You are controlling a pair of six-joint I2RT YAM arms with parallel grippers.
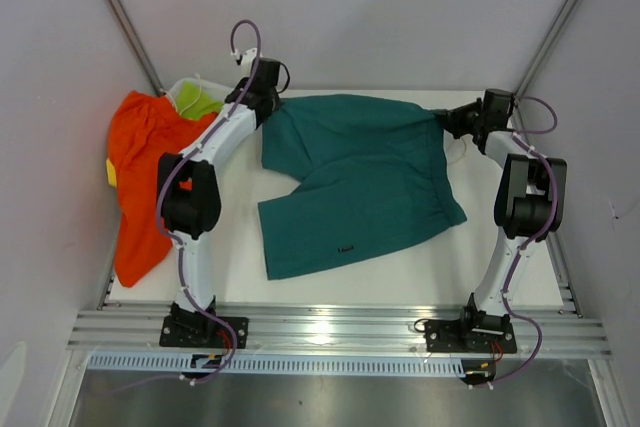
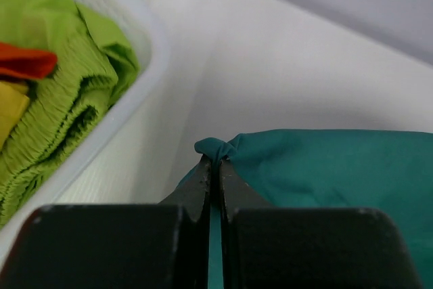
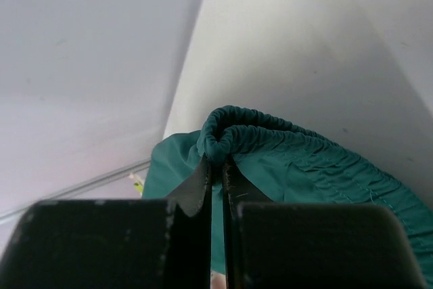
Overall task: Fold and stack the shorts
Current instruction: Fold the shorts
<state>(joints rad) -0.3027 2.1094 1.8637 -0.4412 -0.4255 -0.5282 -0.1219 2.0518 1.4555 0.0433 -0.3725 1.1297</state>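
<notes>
Teal shorts (image 1: 355,182) lay stretched between my left gripper (image 2: 215,166), clamped shut on a hem corner, and my right gripper (image 3: 216,164), pinching the waistband's fold. I judged both far corners were held to keep the cloth taut for folding.

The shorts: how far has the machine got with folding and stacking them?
Nothing looks folded or stacked yet. In hand: the teal shorts lie spread, left end effector and right end effector each shut on their far edge. Left: folding them, then the orange shorts heaped at the left and the lime-green pair in the basket.
</notes>
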